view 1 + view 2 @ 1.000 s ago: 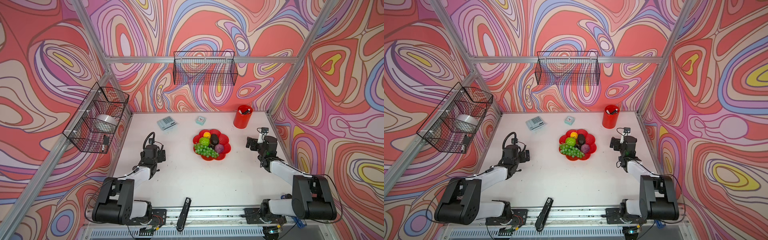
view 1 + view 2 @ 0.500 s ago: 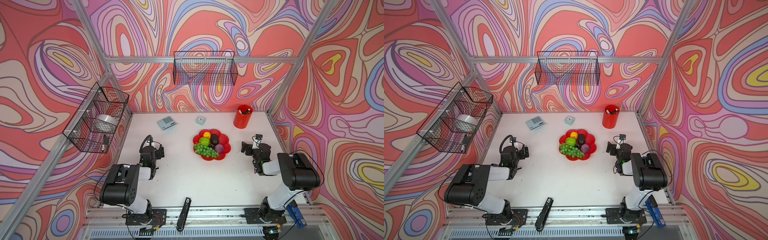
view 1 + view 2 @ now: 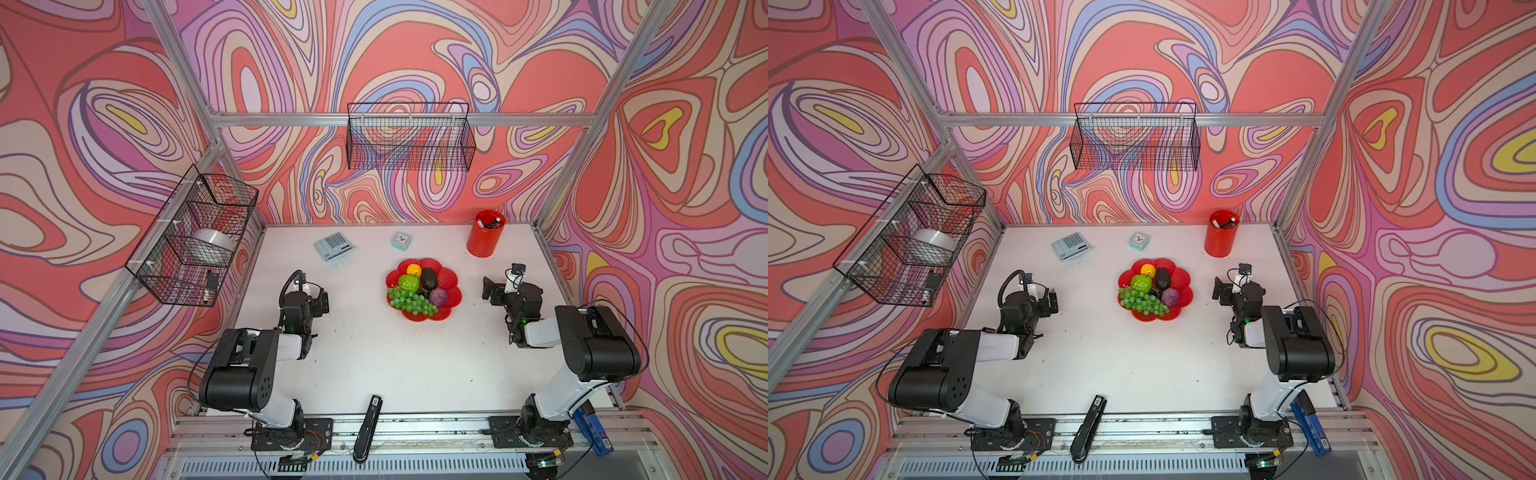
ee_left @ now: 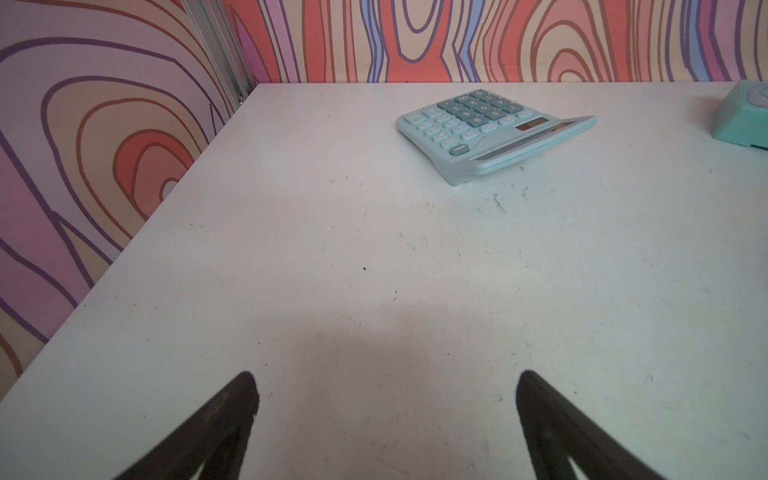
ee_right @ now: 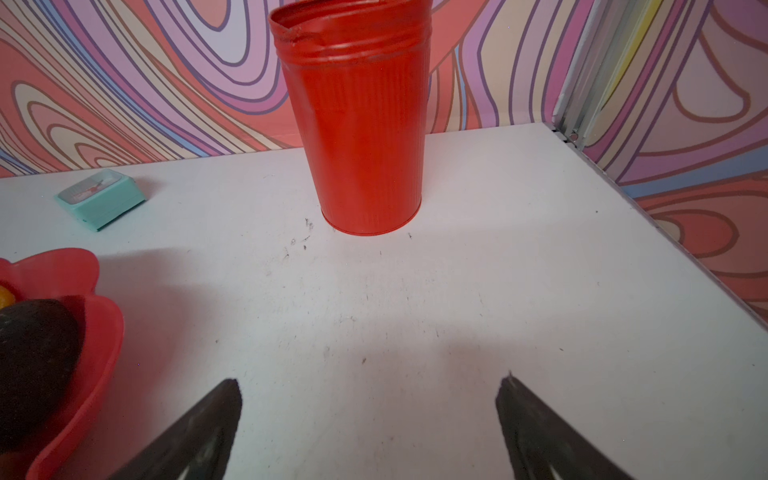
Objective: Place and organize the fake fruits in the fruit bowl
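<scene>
Left tool (image 3: 323,301) and right tool (image 3: 491,292) both stand wide and empty. In a top view the fruit bowl (image 3: 451,277) lies at 9 o'clock from the right tool (the nearer one) and at 3 o'clock from the left tool. All five fake fruits (image 3: 437,296) rest inside it. The long axis of the grape bunch (image 3: 411,302) runs from 10 to 4 o'clock.

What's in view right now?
glossy red scalloped fruit bowl: one, red, centre
translucent green grape bunch: one, green, bowl front
bumpy green fruit: one, green, bowl
yellow round fruit: one, yellow, bowl back
blackish oval fruit: one, black, bowl
purple ball: one, purple, bowl
red cylindrical cup: one, red, back right
light blue calculator: one, blue, back left
teal clock: one, teal, back middle
black stapler: one, black, front
black wire baskets: two, black, walls
left gripper: one, black, open, bowl's left
right gripper: one, black, open, bowl's right
</scene>
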{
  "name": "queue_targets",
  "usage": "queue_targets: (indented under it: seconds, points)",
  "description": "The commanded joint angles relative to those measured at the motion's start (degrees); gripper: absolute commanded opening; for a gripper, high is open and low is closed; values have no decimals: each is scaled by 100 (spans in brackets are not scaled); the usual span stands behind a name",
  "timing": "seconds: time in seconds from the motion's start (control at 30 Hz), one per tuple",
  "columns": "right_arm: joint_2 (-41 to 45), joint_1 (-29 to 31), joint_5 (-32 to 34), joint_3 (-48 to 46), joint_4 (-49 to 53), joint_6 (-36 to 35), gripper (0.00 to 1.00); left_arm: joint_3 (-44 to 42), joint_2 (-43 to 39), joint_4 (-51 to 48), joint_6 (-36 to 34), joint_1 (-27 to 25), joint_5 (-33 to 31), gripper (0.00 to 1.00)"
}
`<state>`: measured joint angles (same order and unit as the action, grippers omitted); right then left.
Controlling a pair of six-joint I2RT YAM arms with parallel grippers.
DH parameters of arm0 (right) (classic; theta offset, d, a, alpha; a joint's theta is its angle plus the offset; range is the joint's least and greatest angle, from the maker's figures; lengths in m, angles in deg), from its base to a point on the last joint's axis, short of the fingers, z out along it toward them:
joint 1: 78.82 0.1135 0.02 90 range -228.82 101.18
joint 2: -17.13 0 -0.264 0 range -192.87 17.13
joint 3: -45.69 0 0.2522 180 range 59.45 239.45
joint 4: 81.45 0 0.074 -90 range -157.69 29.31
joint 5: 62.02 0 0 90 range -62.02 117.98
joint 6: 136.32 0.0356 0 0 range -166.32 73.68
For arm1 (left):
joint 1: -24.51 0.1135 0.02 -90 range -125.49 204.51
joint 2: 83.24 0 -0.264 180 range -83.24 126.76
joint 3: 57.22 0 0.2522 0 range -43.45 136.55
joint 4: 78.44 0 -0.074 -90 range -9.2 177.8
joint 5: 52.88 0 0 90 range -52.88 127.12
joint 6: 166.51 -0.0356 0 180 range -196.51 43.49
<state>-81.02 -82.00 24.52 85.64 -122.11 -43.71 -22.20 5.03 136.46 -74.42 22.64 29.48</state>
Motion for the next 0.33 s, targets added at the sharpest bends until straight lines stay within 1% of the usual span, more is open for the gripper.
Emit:
queue_targets:
  seconds: [0.0, 0.1, 0.3]
  points:
    - [33, 20, -38, 41, -37, -32, 98, 8, -1, 275, -76, 19, 52, 100]
    - [-2, 108, 22, 148, 132, -119, 98, 10, -3, 275, -76, 20, 52, 100]
    - [26, 111, 30, 80, 32, -118, 98, 11, 2, 275, -74, 19, 52, 100]
